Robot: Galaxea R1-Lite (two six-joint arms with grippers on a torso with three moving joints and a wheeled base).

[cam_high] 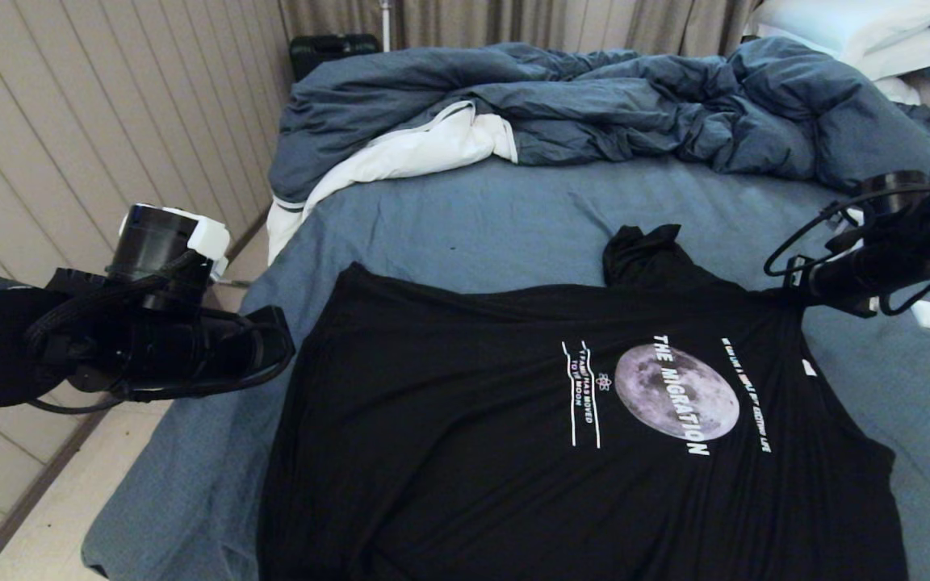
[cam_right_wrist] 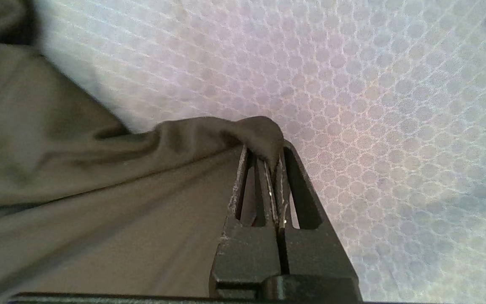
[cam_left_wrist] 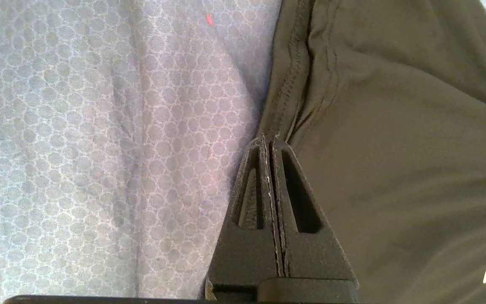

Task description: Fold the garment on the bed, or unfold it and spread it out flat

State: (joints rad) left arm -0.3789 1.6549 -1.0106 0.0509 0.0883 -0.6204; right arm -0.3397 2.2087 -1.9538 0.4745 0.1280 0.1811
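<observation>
Blue-grey bed [cam_high: 497, 218] fills my view, one rumpled duvet [cam_high: 594, 105] behind; one black shirt [cam_high: 473, 452] lies print-up, reading "THE MIGRATION". My left gripper [cam_left_wrist: 269, 139] sits clenched at its hem, my right gripper [cam_right_wrist: 273, 160] pinches a fold of it

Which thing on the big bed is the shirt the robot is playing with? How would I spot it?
Find the wide bed with its blue-grey sheet. A crumpled blue duvet is heaped at the far end, and nearer the robot a black T-shirt lies spread out. It is the only black cloth there, with a grey moon and the white words "THE MIGRATION" on it.
</observation>
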